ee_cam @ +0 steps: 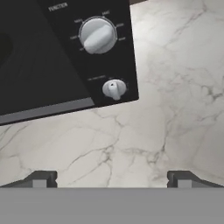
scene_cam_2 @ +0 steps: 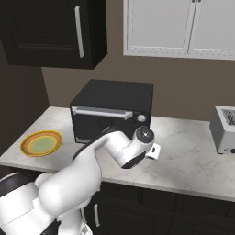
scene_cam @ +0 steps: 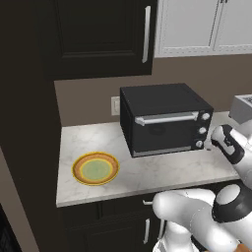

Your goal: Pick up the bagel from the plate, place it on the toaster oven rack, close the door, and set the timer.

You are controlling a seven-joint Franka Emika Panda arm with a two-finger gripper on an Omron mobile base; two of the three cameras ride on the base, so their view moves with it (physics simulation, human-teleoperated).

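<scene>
Left base view: the plate [scene_cam: 95,169] lies on the marble bench [scene_cam: 147,172], left of the black toaster oven [scene_cam: 165,118], whose door [scene_cam: 165,132] is shut. No bagel lies on the plate.

Right base view: a toaster [scene_cam_2: 225,129] stands far right.

Hand view: the hand [ee_cam: 111,179] hangs spread wide, holding nothing, above bare bench just near the oven's lower knobs [ee_cam: 114,89].

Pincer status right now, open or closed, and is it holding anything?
Pincer: open, tips spread wide, nothing between them; it hangs over the bare counter near the toaster oven's lower knob.
</scene>
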